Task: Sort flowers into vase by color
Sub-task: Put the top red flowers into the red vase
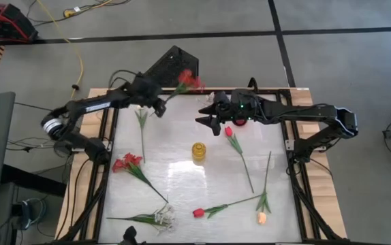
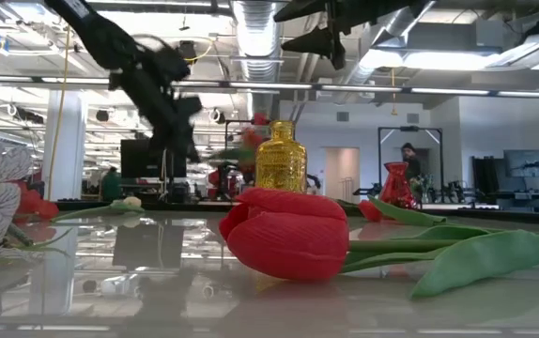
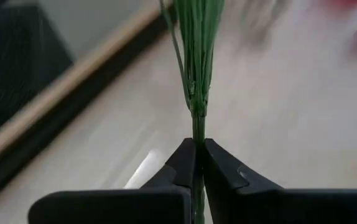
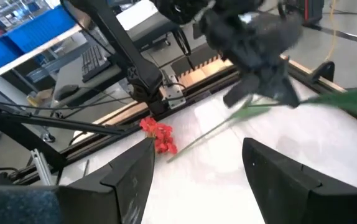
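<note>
My left gripper (image 1: 157, 105) is at the table's far left, shut on the green stem of a red flower (image 1: 189, 80). The bloom sticks out toward the far edge. My right gripper (image 1: 206, 116) hangs open over the far middle of the table, holding nothing. Its wide-apart fingers also show in the right wrist view (image 4: 197, 171). The small yellow vase (image 1: 198, 151) stands upright at the table's centre. Other flowers lie flat on the table: a red tulip (image 1: 228, 131), a red cluster (image 1: 127, 163), a white spray (image 1: 161, 218), another red tulip (image 1: 198, 212) and a peach tulip (image 1: 261, 218). My left gripper pinches the flower's green stem (image 3: 197, 134) between its two fingers, at the end away from the bloom. The stem runs straight out ahead from between the fingertips (image 3: 219, 168). The flower is lifted off the table, its bloom (image 1: 189, 80) slanting toward the far right.
A thin green-stemmed flower (image 1: 142, 129) lies just near of my left gripper. A dark box (image 1: 171, 64) stands beyond the table's far edge, close to the held bloom. Black frame rails (image 1: 298, 170) run along the table's sides. The glossy tabletop (image 1: 182, 129) between the two grippers is bare.
</note>
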Available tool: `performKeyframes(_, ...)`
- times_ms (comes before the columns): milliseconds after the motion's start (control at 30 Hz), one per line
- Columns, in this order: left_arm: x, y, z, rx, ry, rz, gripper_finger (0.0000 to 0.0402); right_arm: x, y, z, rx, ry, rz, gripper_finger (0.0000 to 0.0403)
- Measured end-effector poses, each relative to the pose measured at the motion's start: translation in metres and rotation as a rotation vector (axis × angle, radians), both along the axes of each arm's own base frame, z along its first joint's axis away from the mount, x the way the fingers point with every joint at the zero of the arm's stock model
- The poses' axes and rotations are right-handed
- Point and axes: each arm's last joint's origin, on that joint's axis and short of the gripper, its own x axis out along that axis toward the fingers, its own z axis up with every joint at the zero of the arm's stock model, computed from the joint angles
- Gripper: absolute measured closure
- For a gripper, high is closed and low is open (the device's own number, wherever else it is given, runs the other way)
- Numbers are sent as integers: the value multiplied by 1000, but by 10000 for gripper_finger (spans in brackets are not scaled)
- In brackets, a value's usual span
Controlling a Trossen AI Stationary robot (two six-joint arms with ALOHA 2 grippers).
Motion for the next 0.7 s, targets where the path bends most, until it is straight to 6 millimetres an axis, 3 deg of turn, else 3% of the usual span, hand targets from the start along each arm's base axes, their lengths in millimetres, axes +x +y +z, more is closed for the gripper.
performKeyframes(300,1,-27,71,0,-510,-200,399,10,-1,-5,0,-37,0,133)
performKeyframes(700,37,-77,101,-18,-776,-535,399,18,-5,-4,-24,-109,-5,133)
